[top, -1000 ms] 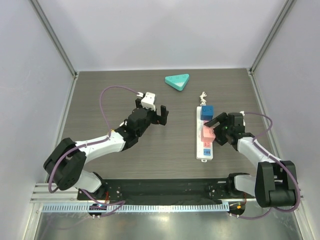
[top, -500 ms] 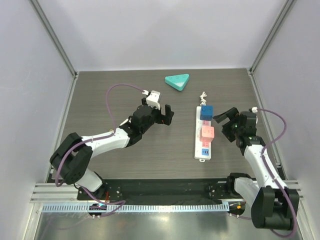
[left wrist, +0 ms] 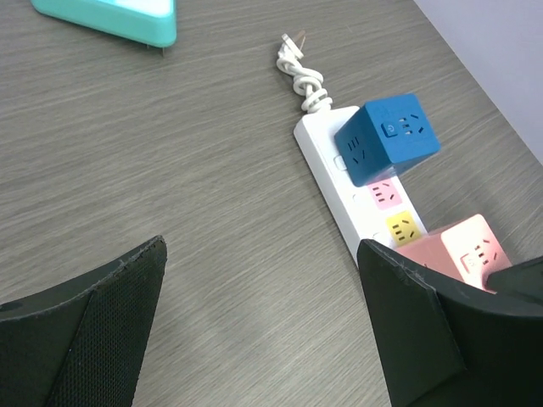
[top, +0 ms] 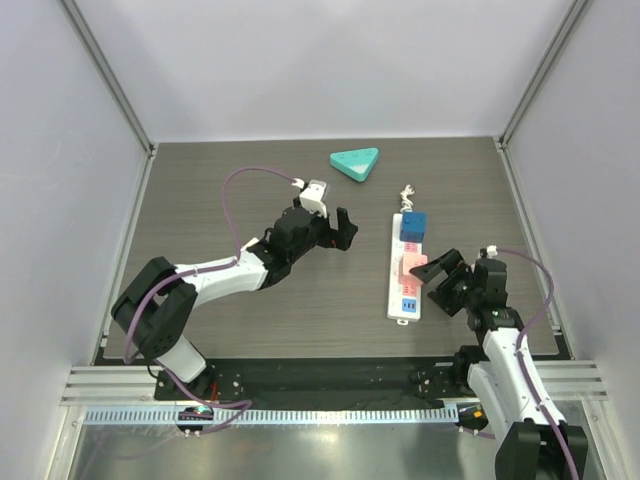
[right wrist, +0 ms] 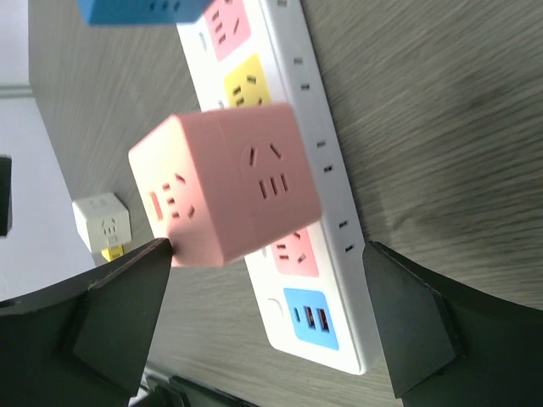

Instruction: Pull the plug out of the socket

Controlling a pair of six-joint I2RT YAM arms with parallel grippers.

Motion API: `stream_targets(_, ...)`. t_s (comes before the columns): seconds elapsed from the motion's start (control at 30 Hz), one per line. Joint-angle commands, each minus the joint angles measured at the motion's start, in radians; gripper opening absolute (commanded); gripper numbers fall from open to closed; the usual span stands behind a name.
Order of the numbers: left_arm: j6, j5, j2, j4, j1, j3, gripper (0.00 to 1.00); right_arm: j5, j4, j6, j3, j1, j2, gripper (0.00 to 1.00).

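The white power strip (top: 397,288) lies right of centre in the top view, with a blue cube adapter (top: 415,224) and a pink cube adapter (top: 414,267) seated in it. The right gripper (top: 437,284) is spread wide just right of the pink cube and grips nothing. The left gripper (top: 337,230), likewise spread and empty, hovers left of the strip. This looks like the approach step. Next, the right fingers should bracket the pink cube, clamp, and pull straight off.

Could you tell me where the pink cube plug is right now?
In the top view, the pink cube plug sits midway along the socket, right of centre, just below the blue cube plug, with the open right gripper beside it.
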Motion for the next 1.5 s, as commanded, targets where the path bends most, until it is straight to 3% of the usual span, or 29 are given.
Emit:
stream_targets(0.0, -0.026, 0.022, 0.010, 0.023, -0.005, 0.042, 0.93, -0.061, 0.020, -0.028, -0.030, 0.030, -0.019, 1.00)
stream_targets(0.23, -0.022, 0.012, 0.020, 0.018, -0.005, 0.048, 0.93, -0.049, 0.161, 0.003, -0.072, 0.146, 0.038, 1.00)
stream_targets(0.47, 0.005, -0.001, 0.026, -0.028, -0.005, 0.074, 0.93, 0.029, 0.351, 0.059, -0.049, 0.352, 0.217, 0.99)
stream_targets(0.6, 0.035, 0.008, 0.021, -0.039, -0.005, 0.073, 0.91, 0.031, 0.405, 0.064, -0.006, 0.389, 0.296, 0.99)
stream_targets(0.7, 0.048, 0.025, 0.023, -0.045, -0.005, 0.077, 0.89, 0.060, 0.284, 0.024, 0.049, 0.389, 0.285, 0.99)
stream_targets(0.87, 0.067, 0.146, 0.044, -0.042, -0.009, 0.097, 0.85, 0.192, 0.022, -0.055, 0.118, 0.387, 0.089, 1.00)
stream_targets(1.0, 0.092, 0.150, 0.067, -0.046, -0.046, 0.123, 0.84, 0.418, -0.266, -0.060, 0.226, 0.384, -0.031, 1.00)
stream_targets(1.1, 0.129, 0.122, 0.090, -0.075, -0.094, 0.157, 0.83, 0.549, -0.368, -0.075, 0.311, 0.368, -0.017, 1.00)
stream_targets(1.3, 0.182, -0.007, 0.126, -0.112, -0.201, 0.203, 0.85, 0.686, -0.316, -0.026, 0.430, 0.297, 0.098, 0.96)
stream_targets(1.33, 0.187, -0.024, 0.129, -0.123, -0.225, 0.208, 0.87, 0.697, -0.287, -0.025, 0.441, 0.288, 0.114, 0.96)
stream_targets(1.37, 0.189, -0.043, 0.138, -0.126, -0.236, 0.215, 0.99, 0.721, -0.258, -0.023, 0.470, 0.263, 0.130, 0.96)
stream_targets(1.47, 0.207, -0.116, 0.153, -0.140, -0.287, 0.237, 1.00, 0.720, -0.138, -0.034, 0.534, 0.213, 0.229, 0.96)
